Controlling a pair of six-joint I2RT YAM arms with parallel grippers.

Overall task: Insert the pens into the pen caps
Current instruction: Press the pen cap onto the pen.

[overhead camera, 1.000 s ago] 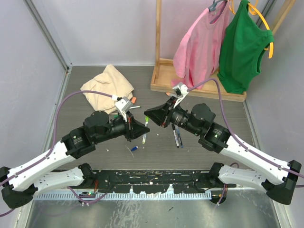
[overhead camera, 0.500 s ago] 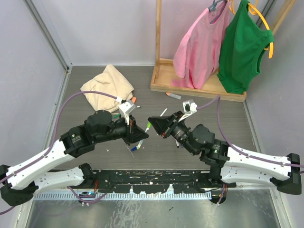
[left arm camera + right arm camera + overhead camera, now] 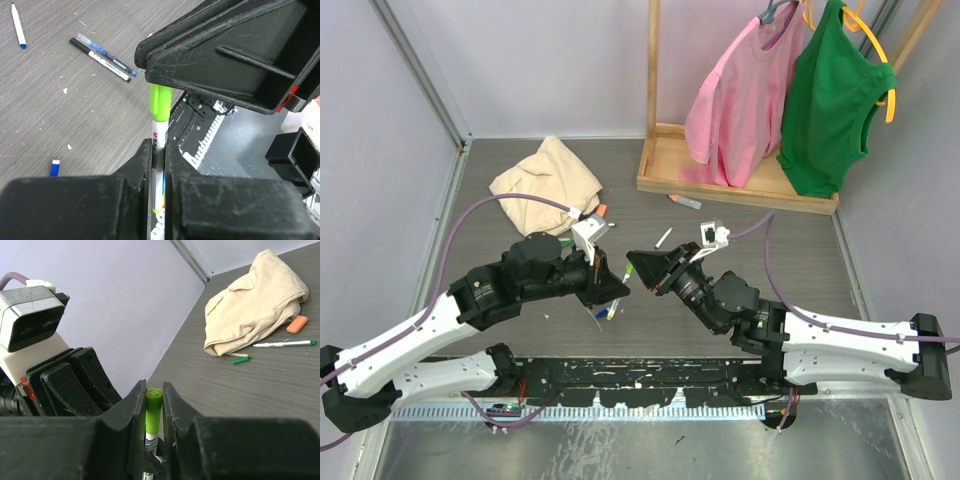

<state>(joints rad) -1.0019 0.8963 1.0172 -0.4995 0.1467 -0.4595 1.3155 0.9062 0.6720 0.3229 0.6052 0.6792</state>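
The left jaws clamp a white pen whose printed lettering starts with "M"; the right jaws clamp its lime-green cap.

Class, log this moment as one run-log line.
stage: capping | left gripper: shut on white-barrelled marker pen | right gripper: shut on lime-green plastic pen cap | cap: on pen's end

White pen, held in mid-air, carries a lime-green cap seated on its end, well apart from the beige cloth. Green cap and green-tipped pen lie flat just beside that cloth.
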